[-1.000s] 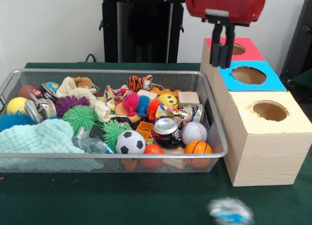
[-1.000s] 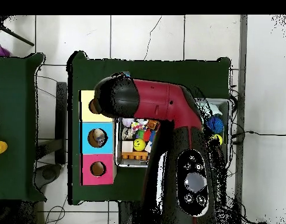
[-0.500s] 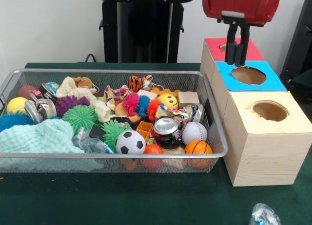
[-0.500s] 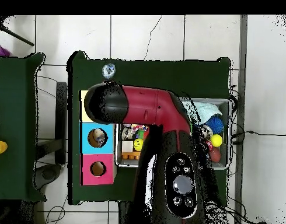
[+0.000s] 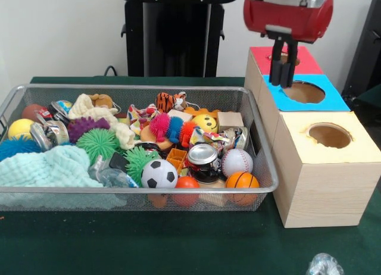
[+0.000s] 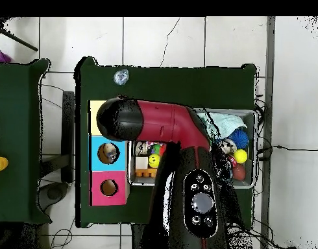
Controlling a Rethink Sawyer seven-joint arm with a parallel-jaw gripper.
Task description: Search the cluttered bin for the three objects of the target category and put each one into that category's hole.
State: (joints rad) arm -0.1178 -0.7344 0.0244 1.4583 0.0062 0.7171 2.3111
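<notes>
No writing reads on anything you can see. Nearest you, a crumpled clear wrapper (image 5: 324, 265) lies on the green table (image 5: 149, 245), well below and in front of the gripper (image 5: 281, 78). The bin (image 5: 137, 194) of toys sits off to the gripper's side. The gripper hangs over the yellow box, near its bin-side edge, fingers together and holding nothing.
</notes>
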